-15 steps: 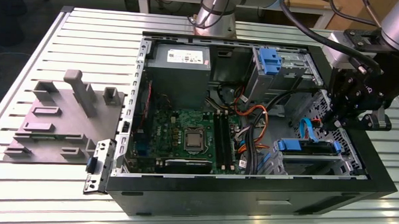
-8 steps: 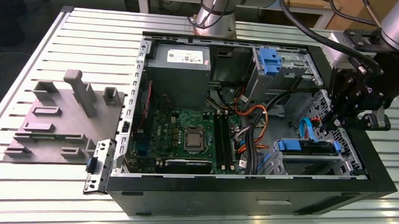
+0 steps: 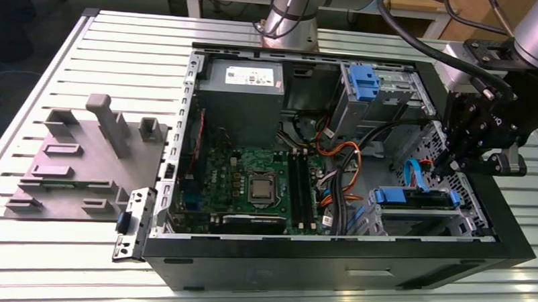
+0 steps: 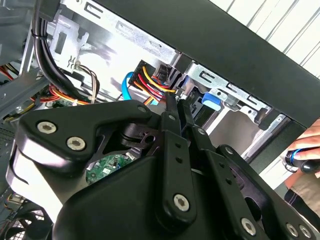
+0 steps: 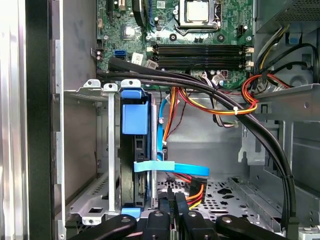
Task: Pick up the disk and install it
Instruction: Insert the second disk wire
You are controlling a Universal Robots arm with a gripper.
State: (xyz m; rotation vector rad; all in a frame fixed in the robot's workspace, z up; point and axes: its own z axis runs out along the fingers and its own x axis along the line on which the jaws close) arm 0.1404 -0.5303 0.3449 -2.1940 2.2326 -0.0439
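Note:
The disk (image 5: 135, 119) stands on edge in its blue carrier frame inside the metal drive cage (image 5: 90, 92), at the case's corner; in the exterior view the disk (image 3: 402, 196) sits low on the exterior view's right. My gripper (image 5: 175, 199) is shut, its two thin black fingers (image 4: 172, 117) pressed together with nothing between them. It hovers just beside the cage, apart from the disk, close to the blue flat cable (image 5: 172, 167) and the red-yellow power plug (image 5: 196, 192). In the exterior view my gripper (image 3: 451, 172) hangs inside the case over its right-hand wall.
The open black computer case (image 3: 337, 261) holds a motherboard (image 3: 250, 184), a grey power-supply box (image 3: 244, 79) and a second blue-fronted bay (image 3: 362, 84). Thick black cables (image 5: 200, 87) cross above the cage. A grey fixture block (image 3: 89, 158) lies to the case's left. A person's hand (image 4: 306, 145) is outside the case.

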